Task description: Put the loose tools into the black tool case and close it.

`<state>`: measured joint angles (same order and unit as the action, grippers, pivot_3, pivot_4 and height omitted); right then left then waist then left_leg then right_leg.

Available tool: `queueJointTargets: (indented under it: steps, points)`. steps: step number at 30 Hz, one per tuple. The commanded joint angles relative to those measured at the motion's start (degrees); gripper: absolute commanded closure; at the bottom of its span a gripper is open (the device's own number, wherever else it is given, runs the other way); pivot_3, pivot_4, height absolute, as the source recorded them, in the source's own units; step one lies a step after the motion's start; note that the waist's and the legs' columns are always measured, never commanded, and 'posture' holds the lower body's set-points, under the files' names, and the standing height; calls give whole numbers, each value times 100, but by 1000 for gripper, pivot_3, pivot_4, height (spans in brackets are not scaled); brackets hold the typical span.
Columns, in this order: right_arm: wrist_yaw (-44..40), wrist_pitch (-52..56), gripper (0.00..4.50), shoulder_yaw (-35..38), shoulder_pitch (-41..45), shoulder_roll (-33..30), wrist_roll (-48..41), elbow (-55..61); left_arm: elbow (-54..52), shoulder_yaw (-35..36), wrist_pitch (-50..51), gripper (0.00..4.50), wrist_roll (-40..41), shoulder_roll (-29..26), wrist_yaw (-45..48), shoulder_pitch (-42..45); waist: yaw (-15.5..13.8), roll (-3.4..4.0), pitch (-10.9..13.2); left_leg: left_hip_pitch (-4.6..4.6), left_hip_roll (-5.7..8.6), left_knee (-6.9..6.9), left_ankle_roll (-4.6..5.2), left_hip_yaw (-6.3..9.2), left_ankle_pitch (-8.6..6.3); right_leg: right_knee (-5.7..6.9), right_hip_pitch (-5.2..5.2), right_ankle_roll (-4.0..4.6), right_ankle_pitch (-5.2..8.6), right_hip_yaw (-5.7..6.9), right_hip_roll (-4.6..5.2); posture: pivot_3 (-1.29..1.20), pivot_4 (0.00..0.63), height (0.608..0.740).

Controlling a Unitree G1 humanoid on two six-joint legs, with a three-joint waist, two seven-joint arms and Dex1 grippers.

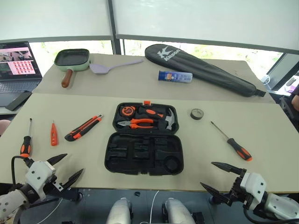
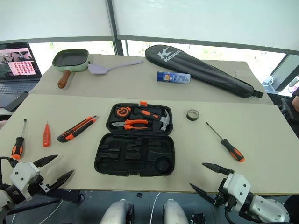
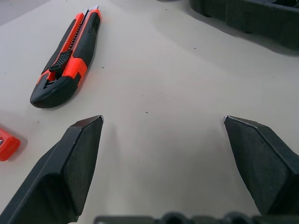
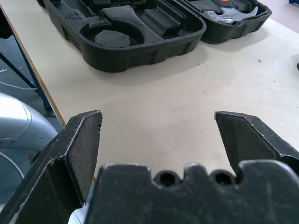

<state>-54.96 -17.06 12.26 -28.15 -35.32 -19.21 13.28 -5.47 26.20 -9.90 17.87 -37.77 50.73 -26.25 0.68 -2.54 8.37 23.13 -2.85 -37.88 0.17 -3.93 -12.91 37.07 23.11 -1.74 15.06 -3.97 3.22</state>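
Note:
The black tool case (image 1: pixel 144 154) lies open in the middle of the table, pliers and hammer in its far half, the near half's slots bare. To its left lie the utility knife (image 1: pixel 83 128), the small orange tester pen (image 1: pixel 54 134) and one screwdriver (image 1: pixel 26 142). On the right are the dark tape roll (image 1: pixel 196 114) and a second screwdriver (image 1: pixel 231 141). My left gripper (image 1: pixel 65 169) hangs open at the table's near left edge, short of the knife (image 3: pixel 65 60). My right gripper (image 1: pixel 222 177) is open at the near right edge, the case (image 4: pixel 126 37) ahead of it.
At the back stand a green pan (image 1: pixel 72 59), a purple spatula (image 1: pixel 110 66), a blue-white tube (image 1: pixel 174 76) and a long black racket bag (image 1: pixel 201 68). A laptop (image 1: pixel 17 65) sits at far left. Bare tabletop lies between the tools and the near edge.

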Motion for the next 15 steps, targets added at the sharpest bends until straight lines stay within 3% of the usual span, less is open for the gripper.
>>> queueJointTargets:
  steps: [1, 4, 8, 15]
  points:
    - [95, -65, 42, -36, 201, 21, 11, 227, -205, 252, 352, 58, 482, -84, -22, 94, -1, 0, 0, 0, 0, 0, 0, 0, 0, 0, 0, 0, 0, 0, 0, 0, 150, 740]
    - [74, -202, 42, -315, 732, 324, -429, 523, -589, 712, 1232, 58, 1290, -71, -242, 96, 22, -10, 0, -1, -6, 0, 0, 5, 0, 5, 3, 0, -1, 2, -4, 0, 150, 740]
    - [194, 59, 42, -542, 1343, 851, -1489, 1173, -505, 1303, 1670, 58, 1535, 318, -767, -230, 64, 13, -4, -7, -10, 1, 0, 29, 0, 7, 0, 0, 0, -3, -8, 0, 150, 740]
    - [43, -49, 42, -810, 1652, 1008, -1583, 1563, -10, 2550, 2827, 58, 2298, 723, -1813, -577, -2, -20, -15, -3, -2, 3, 1, 34, -4, 4, 0, -4, 1, 9, -2, 0, 150, 740]
